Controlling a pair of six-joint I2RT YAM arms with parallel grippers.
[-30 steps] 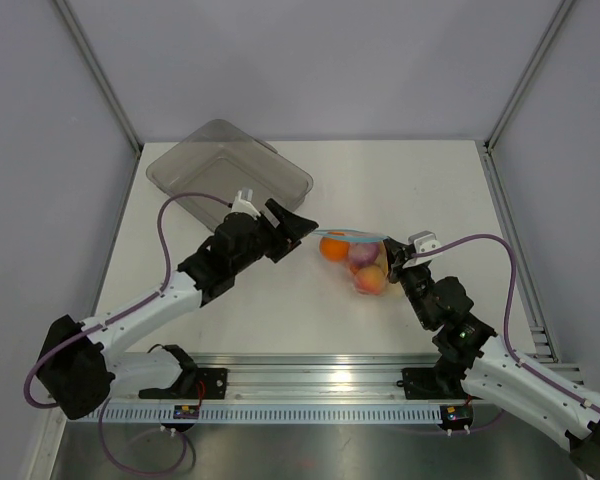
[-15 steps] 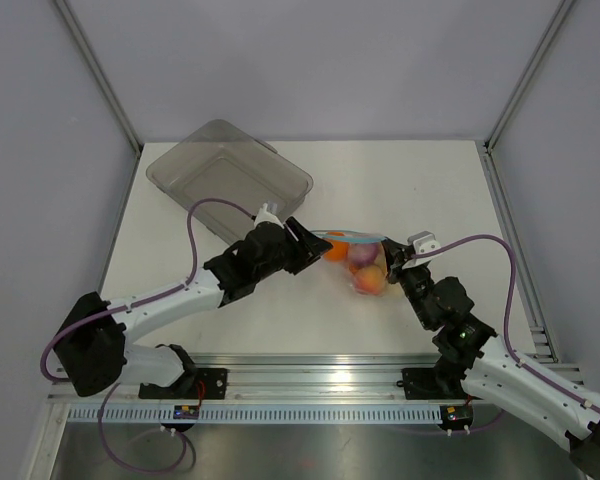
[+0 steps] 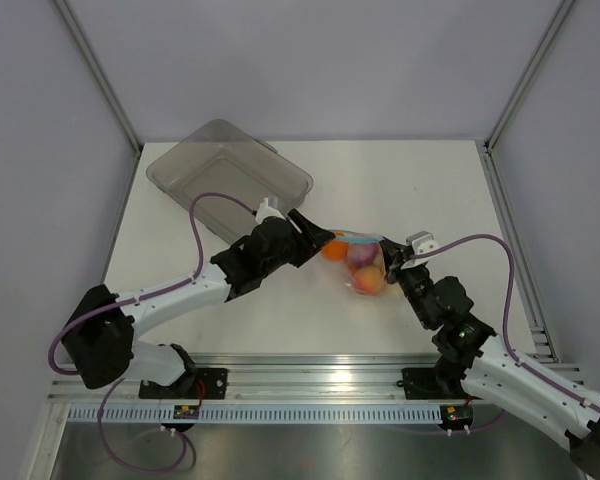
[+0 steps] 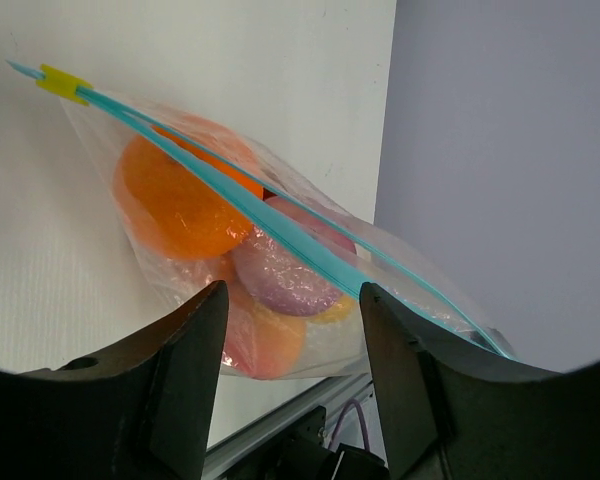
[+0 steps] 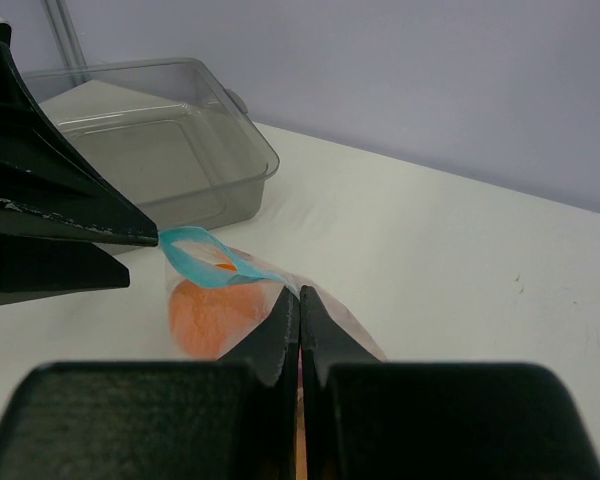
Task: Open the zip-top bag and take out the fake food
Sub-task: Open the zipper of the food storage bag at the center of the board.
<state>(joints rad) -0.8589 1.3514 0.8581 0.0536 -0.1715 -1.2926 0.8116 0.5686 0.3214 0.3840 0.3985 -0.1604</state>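
The zip-top bag (image 3: 363,262) hangs over mid-table, holding the fake food: an orange ball (image 4: 170,200), a purple piece (image 4: 285,275) and a peach (image 4: 265,345). Its teal zip strip (image 4: 280,232) runs diagonally, with a yellow slider (image 4: 65,82) at the far end. My left gripper (image 3: 318,241) is open at the bag's left end, its jaws either side of the bag's lower part in the left wrist view (image 4: 292,300). My right gripper (image 3: 391,258) is shut on the bag's right edge (image 5: 300,295). There the zip strip (image 5: 205,258) bows open in a loop.
A grey translucent tray (image 3: 230,170) stands at the back left, also seen in the right wrist view (image 5: 150,130). The metal rail with the arm bases (image 3: 310,385) runs along the near edge. Frame posts stand at the back corners.
My left arm has swung right and forward, bringing its open gripper up to the bag's left end. The right gripper and the bag have barely moved.
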